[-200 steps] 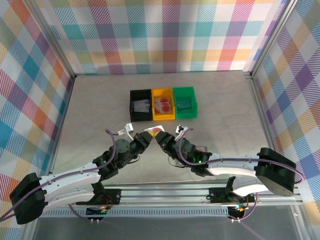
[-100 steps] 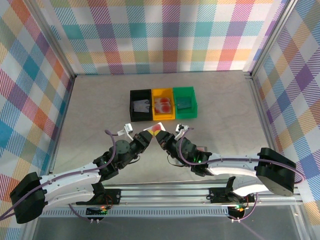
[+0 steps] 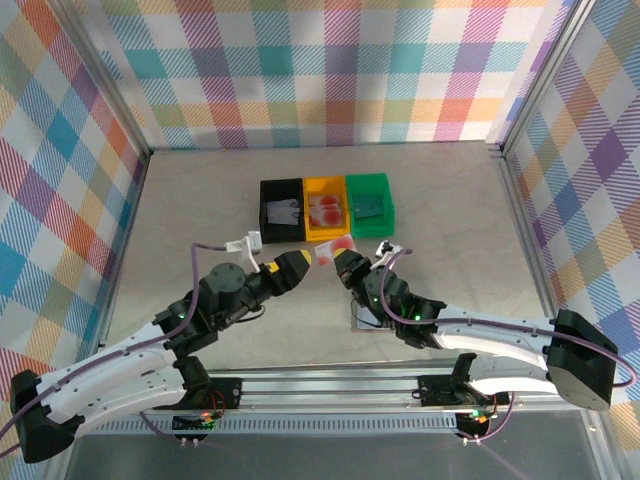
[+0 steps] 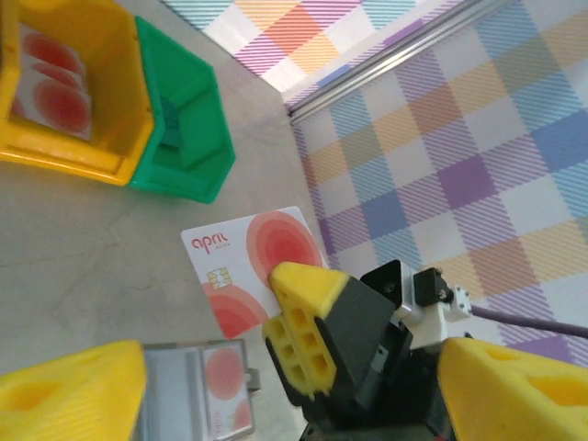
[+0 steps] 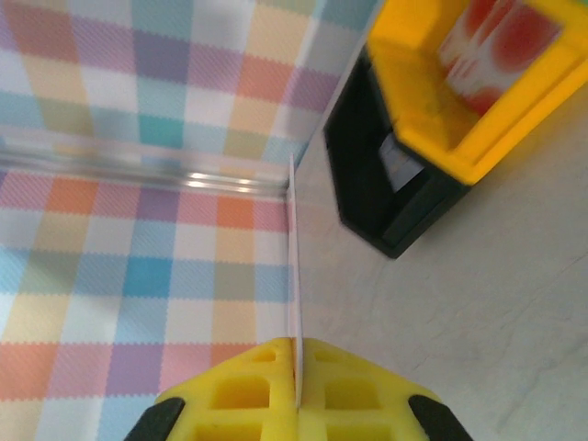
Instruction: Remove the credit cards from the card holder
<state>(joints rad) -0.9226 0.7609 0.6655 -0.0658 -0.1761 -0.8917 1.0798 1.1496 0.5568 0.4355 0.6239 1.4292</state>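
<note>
the left wrist view reads "april" on the thin white credit card with red circles [image 4: 253, 266] — the right gripper [image 3: 343, 256] is clenched on its edge, near the yellow plastic bin [image 3: 326, 215]. the right wrist view sees it edge-on, no print. the left gripper [image 3: 297, 262] stands released. the flat grey card holder [image 4: 197, 386] lies on the table [image 3: 200, 220] — 1 red-circled card inside.

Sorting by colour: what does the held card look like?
White card with red circles; clearest in left wrist view.
</note>
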